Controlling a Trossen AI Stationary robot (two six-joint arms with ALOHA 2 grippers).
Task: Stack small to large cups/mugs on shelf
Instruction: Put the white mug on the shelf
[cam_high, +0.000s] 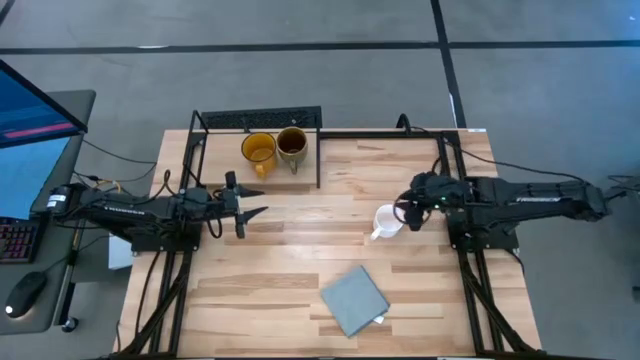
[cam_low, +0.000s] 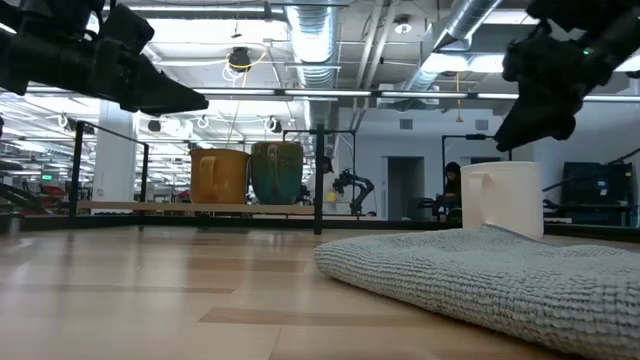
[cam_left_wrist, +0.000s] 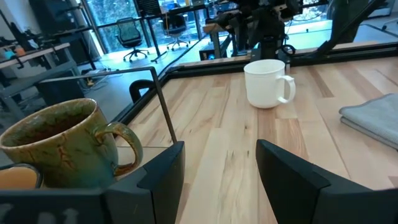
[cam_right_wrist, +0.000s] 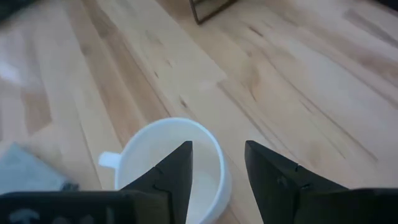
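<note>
A: The right claw (cam_right_wrist: 217, 171) sits at the bottom centre of the right wrist picture, fingers partly open and empty, hanging just above the white mug (cam_right_wrist: 171, 165). One finger shows over the mug's inside, the other over its rim or just outside; it touches nothing as far as one can tell.

B: And in the high view?

A: The white mug (cam_high: 387, 221) stands upright on the desk (cam_high: 300, 250), right of centre, handle toward the lower left of the frame, with the right claw (cam_high: 413, 213) just beside it. The grey cloth (cam_high: 353, 300) lies below it, apart.

B: How would the mug handle?

A: Probably glazed ceramic: stiff, smooth, rather slippery, and liable to chip if knocked. Light enough for one claw, one would judge. The wall at the rim looks the best hold, one finger in and one out, away from the handle.

B: The others?

A: The yellow mug (cam_high: 258, 150) and the olive mug (cam_high: 291, 146) stand side by side on the shelf (cam_high: 225, 165) in the upper left-centre, not nested. The left claw (cam_high: 243, 202) waits below the shelf, open and empty.

B: So little is stacked.

A: Nothing yet, by the look of it.
</note>
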